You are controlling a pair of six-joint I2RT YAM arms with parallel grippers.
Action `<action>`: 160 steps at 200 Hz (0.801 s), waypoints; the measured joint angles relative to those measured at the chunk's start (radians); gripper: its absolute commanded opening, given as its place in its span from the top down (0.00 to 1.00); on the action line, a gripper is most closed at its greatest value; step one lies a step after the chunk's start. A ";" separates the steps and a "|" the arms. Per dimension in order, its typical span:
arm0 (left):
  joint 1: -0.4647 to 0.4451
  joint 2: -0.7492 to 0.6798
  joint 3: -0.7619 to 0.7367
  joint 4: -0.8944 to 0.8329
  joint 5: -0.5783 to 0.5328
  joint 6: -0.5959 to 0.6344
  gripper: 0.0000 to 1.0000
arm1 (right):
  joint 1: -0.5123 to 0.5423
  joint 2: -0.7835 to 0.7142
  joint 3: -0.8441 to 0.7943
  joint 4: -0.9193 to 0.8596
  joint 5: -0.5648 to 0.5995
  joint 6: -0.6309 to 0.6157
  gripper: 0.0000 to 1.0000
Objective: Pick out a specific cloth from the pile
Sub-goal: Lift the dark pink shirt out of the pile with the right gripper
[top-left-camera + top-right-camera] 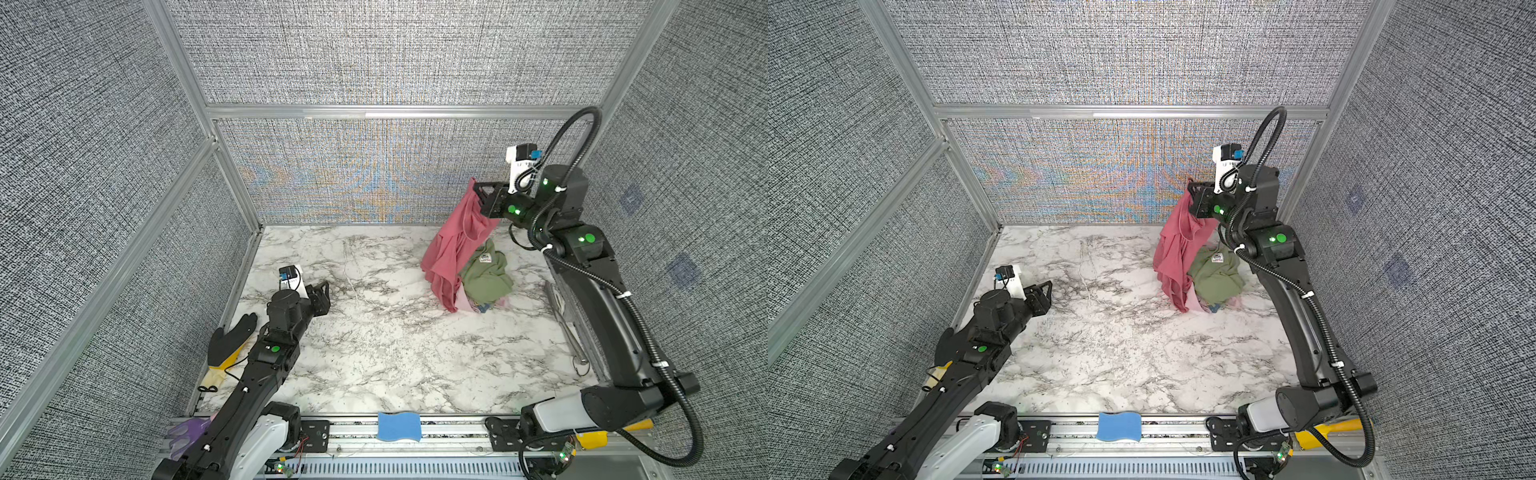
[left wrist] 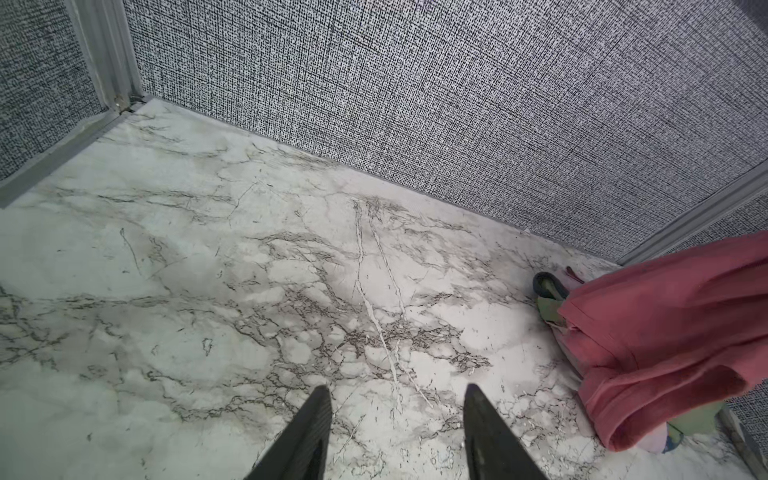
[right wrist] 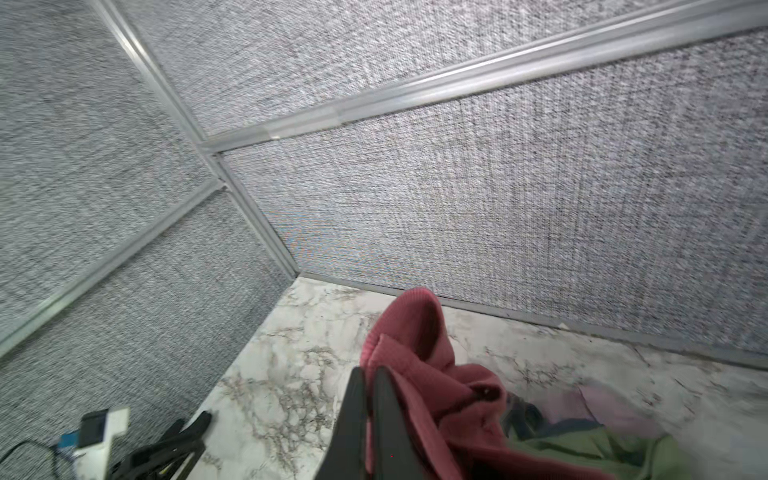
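The dusty rose-red cloth (image 1: 453,245) (image 1: 1177,249) hangs high at the back right in both top views, its lower folds clear of the marble beside the pile (image 1: 486,276) (image 1: 1217,280). My right gripper (image 1: 478,193) (image 1: 1192,192) (image 3: 369,374) is shut on the cloth's (image 3: 419,370) top edge, fabric pinched between its fingers. The pile shows mainly an olive-green garment with a white label, with pale pink bits beneath. My left gripper (image 1: 323,287) (image 1: 1045,286) (image 2: 397,390) stands open and empty over bare marble at the left, far from the cloth (image 2: 665,328).
A black-and-yellow glove (image 1: 230,345) lies by the left wall under my left arm. A blue sponge (image 1: 399,427) rests on the front rail. Metal tongs (image 1: 567,328) lie along the right edge. Woven grey walls close in the back and both sides.
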 measured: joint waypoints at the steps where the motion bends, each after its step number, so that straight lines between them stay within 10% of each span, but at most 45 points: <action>1: 0.000 0.000 0.003 -0.002 -0.001 0.001 0.46 | 0.001 0.000 0.004 -0.001 -0.004 0.000 1.00; 160: 0.000 -0.082 0.271 -0.275 -0.105 0.087 0.44 | 0.301 0.259 0.381 -0.176 -0.217 -0.056 1.00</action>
